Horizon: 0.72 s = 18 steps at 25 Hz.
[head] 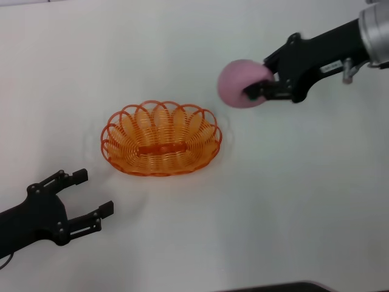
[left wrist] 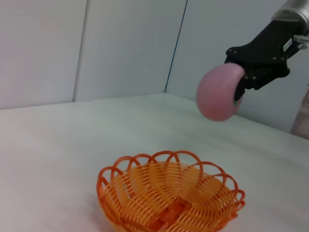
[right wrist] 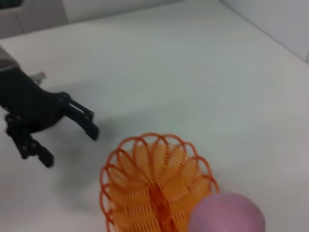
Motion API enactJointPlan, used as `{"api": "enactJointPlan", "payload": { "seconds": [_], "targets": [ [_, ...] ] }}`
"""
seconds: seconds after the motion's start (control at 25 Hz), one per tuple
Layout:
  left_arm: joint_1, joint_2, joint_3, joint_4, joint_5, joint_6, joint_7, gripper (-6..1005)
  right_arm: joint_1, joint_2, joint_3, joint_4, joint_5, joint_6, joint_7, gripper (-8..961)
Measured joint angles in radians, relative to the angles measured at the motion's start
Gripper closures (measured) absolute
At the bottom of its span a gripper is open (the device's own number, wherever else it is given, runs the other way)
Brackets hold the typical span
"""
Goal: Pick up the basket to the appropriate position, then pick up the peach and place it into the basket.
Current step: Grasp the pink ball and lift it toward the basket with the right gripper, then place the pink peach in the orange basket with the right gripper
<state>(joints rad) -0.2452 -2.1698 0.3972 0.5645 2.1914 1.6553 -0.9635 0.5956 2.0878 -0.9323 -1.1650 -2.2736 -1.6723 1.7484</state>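
My left gripper [head: 91, 196] waits spread open and holding nothing, near the basket [head: 161, 140] on the table [head: 292, 201]. My right gripper [head: 262, 82] carries the peach [head: 242, 83] clamped, raised right of the basket. Next I judge: travel left over the rim, lower, release.

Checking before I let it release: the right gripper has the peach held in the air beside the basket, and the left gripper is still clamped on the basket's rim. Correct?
Not quite. The left gripper is open and off the orange wire basket, hanging beside it, as the head view shows. The rest stands: the right gripper holds the peach in the air beside the basket.
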Motion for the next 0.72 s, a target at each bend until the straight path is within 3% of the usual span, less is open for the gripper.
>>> {"api": "enactJointPlan", "payload": {
  "seconds": [0.24, 0.72],
  "targets": [
    [-0.001, 0.001, -0.001, 0.001, 0.000, 0.006, -0.001, 113, 0.005, 0.005, -0.104, 0.101, 0.109, 0.037, -0.036, 759],
    [-0.002, 0.001, -0.002, 0.002, -0.001, 0.007, -0.001, 112, 0.075, 0.005, -0.306, 0.347, 0.144, 0.288, -0.069, 856]
  ]
}}
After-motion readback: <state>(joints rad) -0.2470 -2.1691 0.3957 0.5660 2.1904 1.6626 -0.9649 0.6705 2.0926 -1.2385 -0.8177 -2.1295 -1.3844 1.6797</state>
